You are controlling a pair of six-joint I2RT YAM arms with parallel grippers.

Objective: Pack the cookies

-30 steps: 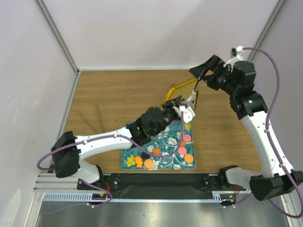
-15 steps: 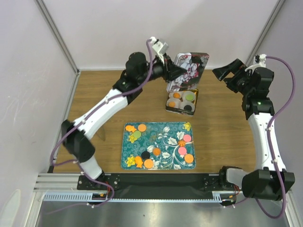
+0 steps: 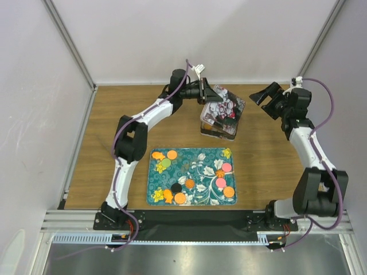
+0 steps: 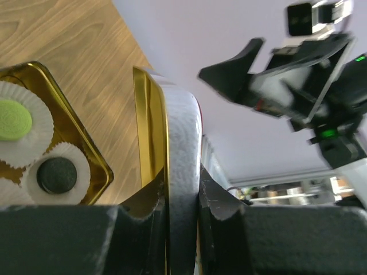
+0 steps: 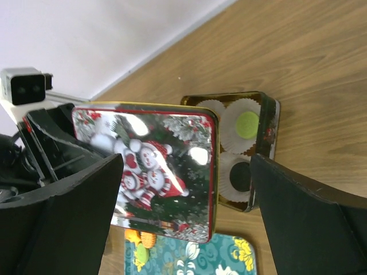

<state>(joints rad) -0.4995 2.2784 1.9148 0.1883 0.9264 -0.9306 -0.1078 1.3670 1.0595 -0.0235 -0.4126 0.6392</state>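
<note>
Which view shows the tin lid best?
Right wrist: the lid shows its whole snowman face. Top external shows it small and tilted. Left wrist shows only its edge, pinched in the left gripper.

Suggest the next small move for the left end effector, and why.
Probably lower the lid flat onto the tin: the left end effector grips its edge, it hangs tilted over the tin, and some cupped cookies show uncovered.

I read the lid (image 5: 160,172) as white snowmen on red and green, its inside gold like the tin (image 4: 74,129). The pleated cups (image 4: 40,137) are white, with one green cookie (image 4: 12,120) and one black cookie (image 4: 56,175). The tray (image 3: 192,160) is teal with white flowers; the bench (image 3: 126,114) is brown wood-grain.
</note>
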